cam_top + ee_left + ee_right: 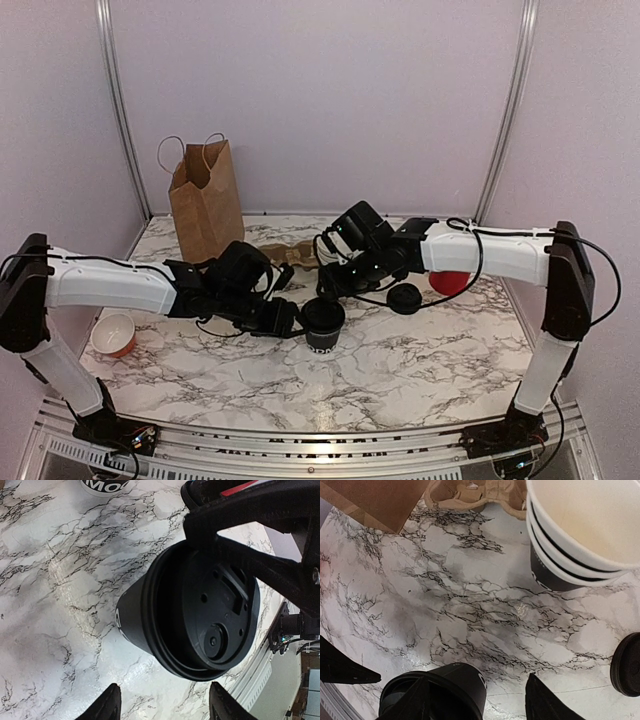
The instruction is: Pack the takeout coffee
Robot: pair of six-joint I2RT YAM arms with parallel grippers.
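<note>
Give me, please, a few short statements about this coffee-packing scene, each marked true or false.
1. The small black paper cup with a black plastic lid stands upright on the marble table. True.
2. That cup sits inside the brown paper bag. False: it stands on the table, outside the bag.
3. The left end effector is shut on the cup. False: its fingers are spread, the cup just beyond their tips.
4. A loose black plastic lid lies on the table. True.
</note>
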